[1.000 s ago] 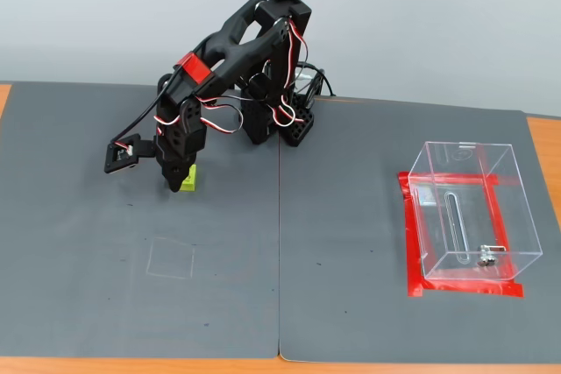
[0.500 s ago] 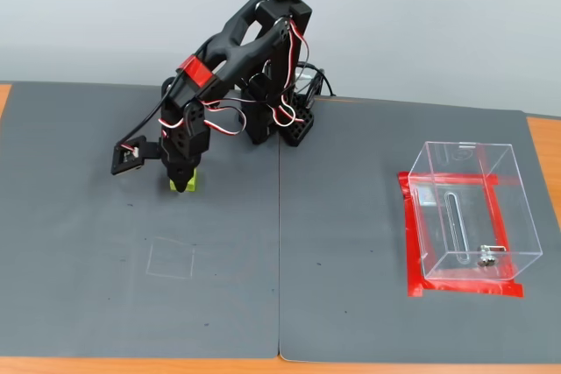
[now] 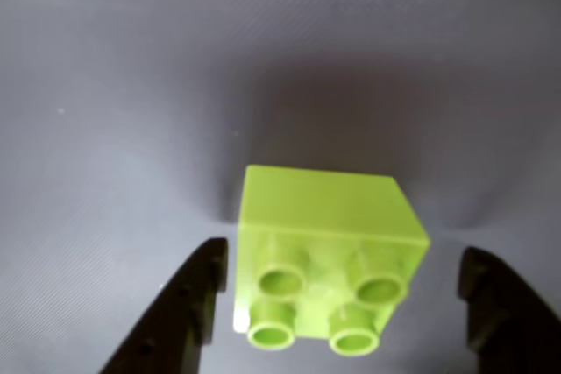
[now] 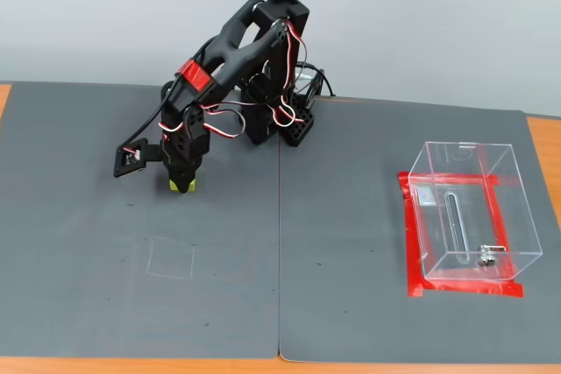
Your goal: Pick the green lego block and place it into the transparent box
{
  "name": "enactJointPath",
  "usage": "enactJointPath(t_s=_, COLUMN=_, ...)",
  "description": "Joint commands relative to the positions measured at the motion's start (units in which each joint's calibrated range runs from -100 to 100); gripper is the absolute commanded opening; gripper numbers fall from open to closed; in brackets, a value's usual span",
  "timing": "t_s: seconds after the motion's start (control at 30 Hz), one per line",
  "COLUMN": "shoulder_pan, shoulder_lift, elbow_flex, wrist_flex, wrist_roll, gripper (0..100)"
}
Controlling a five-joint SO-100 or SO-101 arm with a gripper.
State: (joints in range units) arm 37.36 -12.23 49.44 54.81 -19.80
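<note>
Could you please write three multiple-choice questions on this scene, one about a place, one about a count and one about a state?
1. In the fixed view, where does the clear box stand relative to the arm?
A. to the right
B. to the left
C. behind it

2. How many round studs show on the green brick in the wrist view?
A. two
B. four
C. six

3. How is the hand set around the brick?
A. shut tight on it
B. open, with a finger on each side
C. far from it

Answers:
1. A, the box sits on red tape at the right of the grey mat, the arm at the left.
2. B, four studs show in two rows.
3. B, gaps of mat show between each dark finger and the brick.
</note>
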Motion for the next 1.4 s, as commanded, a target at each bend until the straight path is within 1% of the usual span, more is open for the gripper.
enactJointPath(t_s=0.0, shoulder_pan=0.0, shoulder_lift=0.1, elbow_flex=-0.1, wrist_flex=-0.5, wrist_roll=0.2, gripper=27)
enactJointPath(t_s=0.2, shoulder_pan=-0.4, shoulder_lift=-0.1, elbow_flex=-0.7, wrist_flex=-0.5, wrist_roll=0.2, gripper=17)
enactJointPath(t_s=0.43, shoulder_pan=0.0, shoulder_lift=0.2, elbow_flex=0.1, wrist_flex=-0.9, wrist_roll=0.2, gripper=12)
enactJointPath(t_s=0.6, shoulder_pan=-0.2, shoulder_lift=-0.2, elbow_flex=-0.4, wrist_flex=-0.9, wrist_roll=0.5, gripper=4)
enactJointPath(t_s=0.8, shoulder_pan=-0.5, shoulder_lift=-1.9, elbow_flex=-3.7, wrist_flex=0.0, wrist_roll=3.7, gripper=4)
enactJointPath(t_s=0.97, shoulder_pan=-2.5, shoulder_lift=-9.5, elbow_flex=-6.2, wrist_flex=0.0, wrist_roll=6.7, gripper=4)
enactJointPath(t_s=1.13, shoulder_pan=-8.1, shoulder_lift=-18.8, elbow_flex=-8.1, wrist_flex=0.0, wrist_roll=9.5, gripper=4)
enactJointPath(t_s=1.37, shoulder_pan=-17.7, shoulder_lift=-29.4, elbow_flex=-8.4, wrist_flex=0.0, wrist_roll=11.6, gripper=4)
